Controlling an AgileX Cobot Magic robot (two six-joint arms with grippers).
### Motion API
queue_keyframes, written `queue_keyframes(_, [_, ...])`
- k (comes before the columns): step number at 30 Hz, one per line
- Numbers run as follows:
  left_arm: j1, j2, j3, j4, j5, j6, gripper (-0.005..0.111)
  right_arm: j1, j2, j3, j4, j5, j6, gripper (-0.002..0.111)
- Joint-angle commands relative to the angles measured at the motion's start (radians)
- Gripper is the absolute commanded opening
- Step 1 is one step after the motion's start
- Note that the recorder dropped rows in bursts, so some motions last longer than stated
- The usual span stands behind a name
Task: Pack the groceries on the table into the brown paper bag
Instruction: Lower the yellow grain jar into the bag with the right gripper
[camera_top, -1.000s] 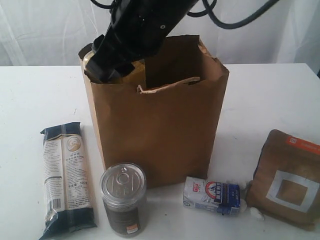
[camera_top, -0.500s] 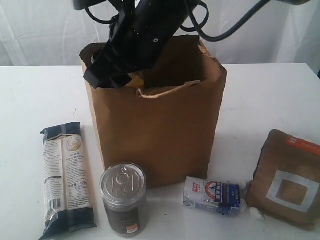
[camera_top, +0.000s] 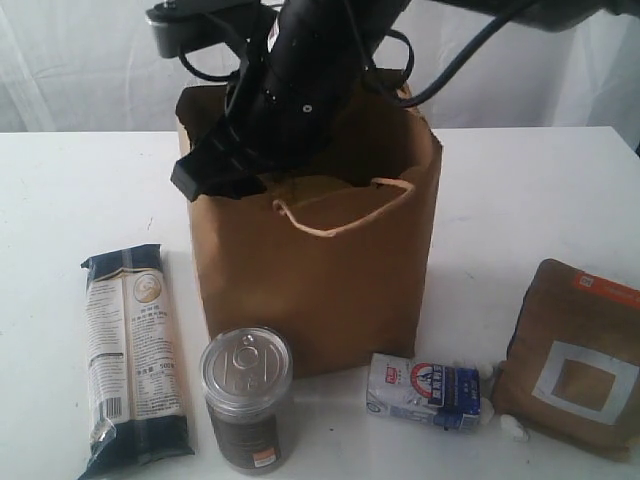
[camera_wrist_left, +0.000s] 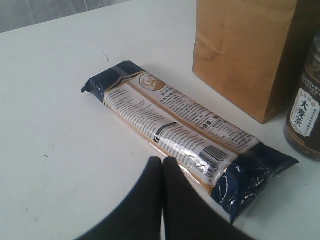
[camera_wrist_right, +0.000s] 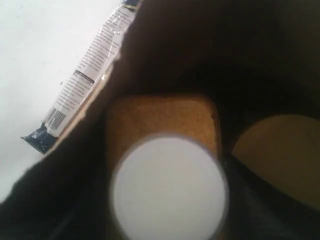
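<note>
The brown paper bag (camera_top: 320, 290) stands upright mid-table. My right gripper (camera_top: 225, 170) reaches into its open top from above, shut on the white-capped yellow-grain bottle (camera_wrist_right: 167, 185), whose cap fills the space between the dark fingers (camera_wrist_right: 55, 200). Beside the bottle, inside the bag, sits the gold lid of the jar (camera_wrist_right: 280, 150). The dark-blue noodle packet (camera_top: 135, 355) lies left of the bag. My left gripper (camera_wrist_left: 163, 162) hovers shut and empty well above the table. The silver can (camera_top: 247, 395), small white-blue packet (camera_top: 425, 390) and brown windowed pouch (camera_top: 575, 355) lie in front.
The white table (camera_top: 520, 190) stretches bare behind and to the right of the bag. The bag's front rim bends outward and down. Black cables (camera_top: 460, 50) loop above the bag. White curtains hang behind.
The right arm has turned slightly and settled deeper over the bag's mouth with the bottle. The bag's top has shifted and its front rim has bent down. The left gripper's state is unchanged.
</note>
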Motion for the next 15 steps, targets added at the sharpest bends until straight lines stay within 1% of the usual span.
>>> queue_keyframes(1, [0.002,-0.005,0.004,0.000,-0.002,-0.009,0.000,-0.002,0.012,-0.013,0.013,-0.028,0.011,0.037])
queue_keyframes(5, [0.002,-0.005,0.004,0.000,-0.002,-0.009,0.000,-0.002,0.012,-0.013,0.013,-0.028,0.018,0.047])
queue_keyframes(10, [0.002,-0.005,0.004,0.000,-0.002,-0.009,0.000,-0.002,0.010,-0.013,0.011,-0.024,0.041,0.066])
queue_keyframes(13, [0.002,-0.005,0.004,0.000,-0.002,-0.009,0.000,-0.002,0.002,-0.013,0.011,-0.024,0.042,0.071])
queue_keyframes(15, [0.002,-0.005,0.004,0.000,-0.002,-0.009,0.000,-0.002,-0.004,-0.013,0.009,-0.034,0.042,0.071])
